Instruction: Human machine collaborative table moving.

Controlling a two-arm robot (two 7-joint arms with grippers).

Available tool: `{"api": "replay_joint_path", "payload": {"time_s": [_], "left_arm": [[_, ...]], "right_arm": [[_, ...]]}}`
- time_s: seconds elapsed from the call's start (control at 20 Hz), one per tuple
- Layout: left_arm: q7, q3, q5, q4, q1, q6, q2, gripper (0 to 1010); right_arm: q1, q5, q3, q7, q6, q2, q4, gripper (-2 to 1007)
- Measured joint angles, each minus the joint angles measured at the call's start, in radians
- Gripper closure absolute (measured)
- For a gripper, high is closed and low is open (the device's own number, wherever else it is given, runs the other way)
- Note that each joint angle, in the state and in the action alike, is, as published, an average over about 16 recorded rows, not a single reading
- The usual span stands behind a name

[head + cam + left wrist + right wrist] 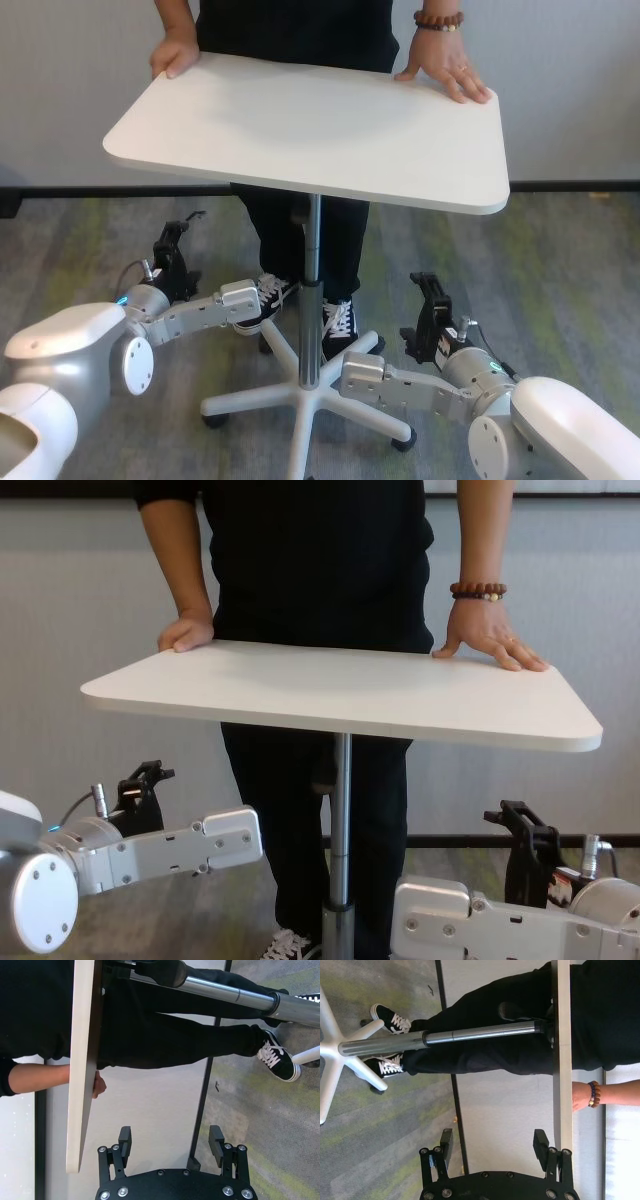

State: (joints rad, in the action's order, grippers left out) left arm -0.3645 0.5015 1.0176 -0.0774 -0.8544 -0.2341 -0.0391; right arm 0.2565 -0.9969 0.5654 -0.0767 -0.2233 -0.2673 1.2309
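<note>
left arm: hung low, under the desk's near-left corner, forearm bent inward.
left gripper [176, 243]: pointed forward below the left edge, fingers [124, 1141] spread apart, nothing between them, touching nothing.
right arm: hung low, under the desk's near-right corner, forearm bent inward.
right gripper [428, 296]: pointed forward below the near edge by the right corner, fingers [540, 1143] spread apart, nothing between them.

Surface [300, 130] matt white, smooth; pole [313, 300] polished metal; bracelet [439, 20] wooden beads; floor [560, 270] rough carpet.
</note>
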Motion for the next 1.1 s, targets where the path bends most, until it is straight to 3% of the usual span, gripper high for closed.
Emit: {"api": "replay_joint_path", "payload": {"time_s": [0.75, 1.1], "left_arm": [[0.004, -0.003, -0.006, -0.028, 0.014, 0.007, -0.007, 10], [0.016, -0.005, -0.045, -0.071, 0.035, 0.011, -0.024, 10]], "right_arm": [[0.000, 0.003, 0.000, 0.000, 0.001, -0.001, 0.000, 5], [-0.002, 0.045, -0.004, 0.004, 0.012, -0.012, 0.006, 4]]}}
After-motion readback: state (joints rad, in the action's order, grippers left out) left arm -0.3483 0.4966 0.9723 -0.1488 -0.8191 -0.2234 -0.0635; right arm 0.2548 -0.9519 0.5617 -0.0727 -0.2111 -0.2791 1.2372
